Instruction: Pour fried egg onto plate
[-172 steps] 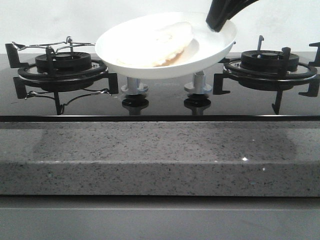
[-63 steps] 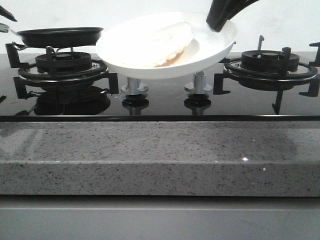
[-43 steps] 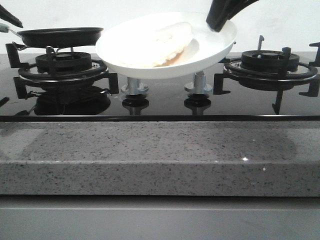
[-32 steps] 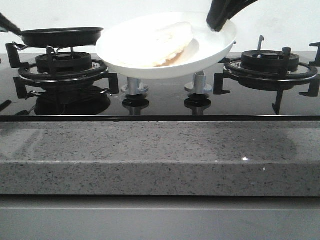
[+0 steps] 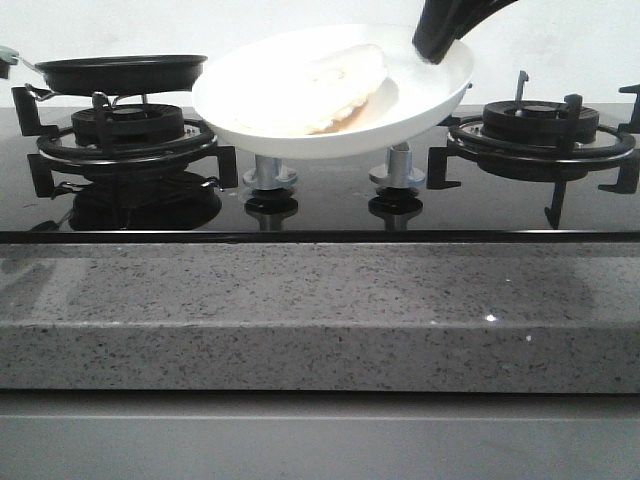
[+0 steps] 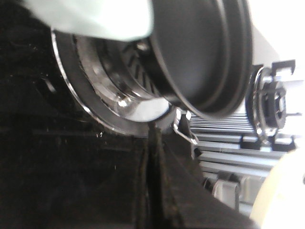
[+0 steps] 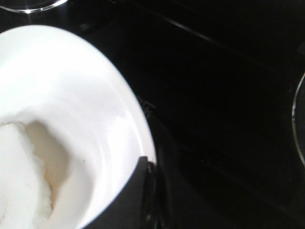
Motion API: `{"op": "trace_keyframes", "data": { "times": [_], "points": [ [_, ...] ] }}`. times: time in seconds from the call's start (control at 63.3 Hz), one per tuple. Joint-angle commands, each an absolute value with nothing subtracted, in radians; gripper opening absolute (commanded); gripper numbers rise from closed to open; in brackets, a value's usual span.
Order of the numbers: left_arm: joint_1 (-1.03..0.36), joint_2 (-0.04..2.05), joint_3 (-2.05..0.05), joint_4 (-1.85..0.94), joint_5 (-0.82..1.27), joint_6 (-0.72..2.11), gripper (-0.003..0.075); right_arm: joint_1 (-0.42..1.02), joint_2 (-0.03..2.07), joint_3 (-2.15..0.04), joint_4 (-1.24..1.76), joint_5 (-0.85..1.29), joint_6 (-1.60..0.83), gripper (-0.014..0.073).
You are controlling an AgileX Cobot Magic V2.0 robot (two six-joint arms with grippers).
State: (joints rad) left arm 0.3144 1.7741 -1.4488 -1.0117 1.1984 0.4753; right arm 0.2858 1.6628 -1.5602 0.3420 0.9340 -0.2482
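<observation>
Nearest the camera, a granite counter (image 5: 320, 310) is running across the front, with the black glass hob (image 5: 320, 205) lying behind it. Over the hob's middle, above the two knobs (image 5: 268, 178), the plate (image 5: 420, 110) is hanging in the air, tilting so its open face is showing toward the camera. The right gripper (image 5: 440, 35) is pinching the plate's far right rim, its jaws closing on the edge; the right wrist view is showing a dark finger (image 7: 136, 191) lying against the white rim. The egg (image 5: 335, 85) is already lying inside the plate, a pale flat piece resting toward the left of the plate's well, so the pour is looking done.

Further left, the pan (image 5: 120, 72) is sitting over the left burner (image 5: 125, 135), just beside the plate's left edge. Its handle is pointing left, out of frame, toward the left arm. The left gripper's fingertips are showing in the left wrist view, together with nothing between them, off the pan's handle. The plate is lying wholly with the right arm; setting it down level is likely coming next.
</observation>
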Motion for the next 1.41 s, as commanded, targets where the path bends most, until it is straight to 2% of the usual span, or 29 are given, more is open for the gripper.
{"op": "trace_keyframes", "data": {
  "times": [0.0, 0.268, 0.49, 0.663, 0.79, 0.979, 1.169, 1.39],
  "points": [
    [0.291, 1.656, -1.473, -1.002, 1.229, 0.482, -0.0020, 0.285, 1.617, -1.589, 0.377, 0.884, -0.252, -0.0058],
    [0.110, 1.392, -1.340, -0.740, 0.938, 0.475, -0.0020, 0.285, 1.617, -1.589, 0.377, 0.884, -0.252, -0.0058],
    [-0.117, 1.135, -1.108, -0.547, 0.580, 0.431, -0.0020, 0.285, 1.617, -1.589, 0.377, 0.884, -0.252, -0.0058],
    [-0.231, 0.970, -0.914, -0.487, 0.369, 0.429, -0.0020, 0.285, 1.617, -1.589, 0.377, 0.884, -0.252, -0.0058],
    [-0.262, 0.851, -0.770, -0.447, 0.226, 0.429, -0.0020, 0.285, 1.617, -1.589, 0.377, 0.883, -0.252, -0.0058],
    [-0.260, 0.733, -0.651, -0.423, 0.137, 0.429, -0.0020, 0.285, 1.617, -1.589, 0.377, 0.875, -0.252, -0.0058],
    [-0.260, 0.695, -0.628, -0.427, 0.133, 0.429, -0.0019, 0.279, 1.632, -1.613, 0.379, 0.821, -0.215, -0.0058],
    [-0.260, 0.700, -0.628, -0.427, 0.131, 0.429, -0.0019, 0.231, 1.781, -1.815, 0.382, 0.812, -0.089, -0.0058]
  ]
}}
